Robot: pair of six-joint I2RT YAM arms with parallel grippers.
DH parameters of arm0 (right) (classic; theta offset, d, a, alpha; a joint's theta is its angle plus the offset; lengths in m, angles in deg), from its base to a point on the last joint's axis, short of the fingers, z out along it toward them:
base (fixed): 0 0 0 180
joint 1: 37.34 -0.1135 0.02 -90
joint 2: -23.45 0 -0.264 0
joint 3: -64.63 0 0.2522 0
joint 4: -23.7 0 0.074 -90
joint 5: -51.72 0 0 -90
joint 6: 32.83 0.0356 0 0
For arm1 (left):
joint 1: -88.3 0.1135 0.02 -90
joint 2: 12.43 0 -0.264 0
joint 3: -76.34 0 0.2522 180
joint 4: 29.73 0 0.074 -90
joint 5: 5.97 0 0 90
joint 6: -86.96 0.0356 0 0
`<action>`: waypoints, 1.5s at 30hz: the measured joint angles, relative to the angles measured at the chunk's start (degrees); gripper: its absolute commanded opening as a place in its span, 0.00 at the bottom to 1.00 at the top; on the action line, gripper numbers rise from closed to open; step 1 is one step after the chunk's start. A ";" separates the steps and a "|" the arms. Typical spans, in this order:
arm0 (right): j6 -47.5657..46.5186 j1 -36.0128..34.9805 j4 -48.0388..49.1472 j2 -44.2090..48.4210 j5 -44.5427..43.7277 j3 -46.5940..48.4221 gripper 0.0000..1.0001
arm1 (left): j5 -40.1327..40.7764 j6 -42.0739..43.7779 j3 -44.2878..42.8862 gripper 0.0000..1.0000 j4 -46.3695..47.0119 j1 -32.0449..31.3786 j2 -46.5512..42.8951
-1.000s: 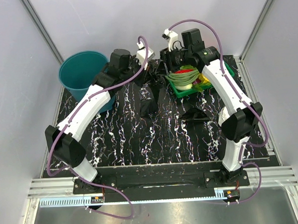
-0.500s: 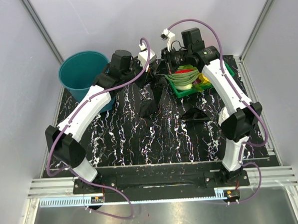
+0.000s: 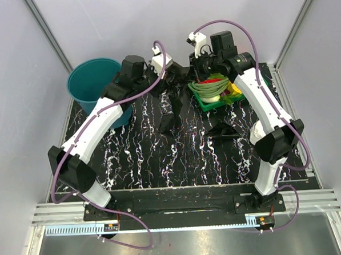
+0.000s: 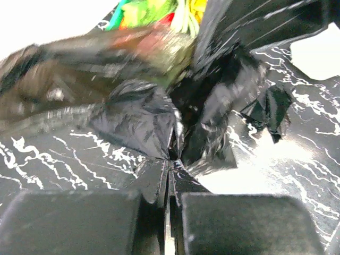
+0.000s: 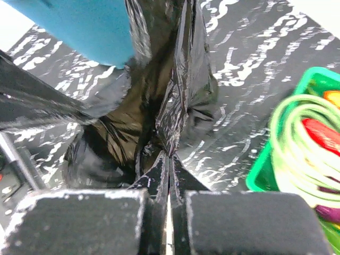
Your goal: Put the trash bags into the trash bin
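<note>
A black trash bag [image 3: 170,107] hangs above the table's far middle, stretched between both grippers. My left gripper [image 3: 169,76] is shut on its wrinkled film [image 4: 143,114], the jaws [image 4: 171,162] pinching a fold. My right gripper [image 3: 188,69] is shut on another edge of the same bag [image 5: 180,95], fingertips together [image 5: 170,156]. A second black trash bag [image 3: 222,126] lies flat on the table to the right. The teal trash bin [image 3: 94,83] stands at the far left, its wall in the right wrist view [image 5: 79,26].
A green tray [image 3: 206,105] with green beans and other vegetables sits at the far right, just beside the right gripper, its rim [image 5: 260,175] close to the held bag. The table top is black marble pattern [image 3: 160,156]. Grey walls enclose the table.
My right gripper has shut on the bag's edge. My left gripper has barely moved, still holding the bag off the table.
</note>
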 measured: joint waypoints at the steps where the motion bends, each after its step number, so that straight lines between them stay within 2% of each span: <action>1: -0.57 0.00 -0.13 0.39 -1.79 0.02 0.00 | 0.28 0.09 -0.07 0.00 -0.04 0.55 -0.20; 8: -5.44 0.11 -1.29 4.04 -14.16 0.20 0.00 | 3.54 1.27 -2.47 0.00 -2.56 3.65 -0.92; 19: -12.35 0.13 -1.29 7.04 -28.04 0.70 0.00 | 10.40 4.96 -7.80 0.00 -3.41 6.99 -1.99; 30: -18.82 0.22 0.63 8.68 -42.47 0.70 0.00 | 12.37 7.85 -13.44 0.00 -5.68 11.69 -3.02; 39: -22.12 0.22 4.98 9.01 -46.82 0.70 0.00 | 9.38 9.01 -13.86 0.00 -6.78 13.73 -4.00; 45: -20.13 0.44 5.35 9.84 -42.80 -0.52 0.00 | 7.06 7.96 -12.70 0.00 -6.93 15.17 -3.87</action>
